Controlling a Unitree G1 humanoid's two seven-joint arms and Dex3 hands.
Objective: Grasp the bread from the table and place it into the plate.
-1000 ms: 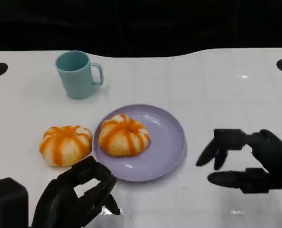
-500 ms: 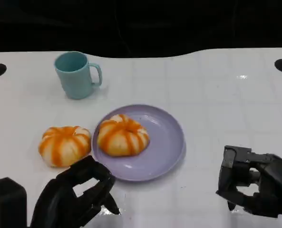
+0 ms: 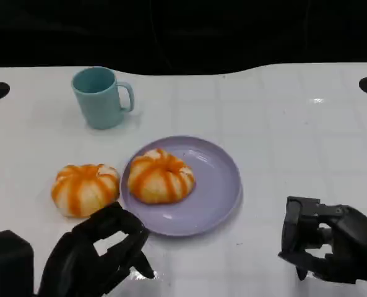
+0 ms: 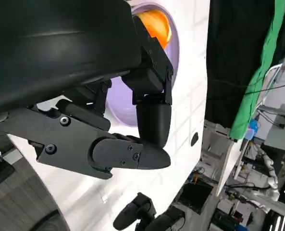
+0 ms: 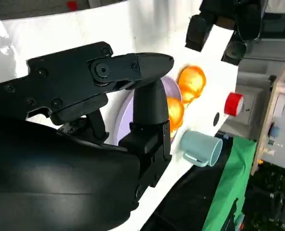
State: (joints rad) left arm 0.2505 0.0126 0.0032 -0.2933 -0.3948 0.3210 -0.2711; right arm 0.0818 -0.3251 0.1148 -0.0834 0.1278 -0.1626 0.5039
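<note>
While one orange-striped bread roll (image 3: 161,176) already lies on the left half of the lavender plate (image 3: 217,185), a second bread roll (image 3: 85,189) sits on the white table (image 3: 282,124) just beside the plate's left rim, apparently not quite touching it. A teal mug (image 3: 98,97) stands upright farther back on the table, well apart from both rolls, its handle turned to the right. The left hand (image 3: 99,257) hangs at the near edge of the table, just in front of the roll that lies off the plate; its fingers are curled loosely inward and hold nothing. The right hand (image 3: 325,244) is to the right of the plate and nearer the table's front edge, apart from the rim, with its fingers bent in toward the thumb and nothing between them. From the right wrist view the plate, both rolls and the mug (image 5: 200,148) show beyond the bent fingers (image 5: 152,108)
</note>
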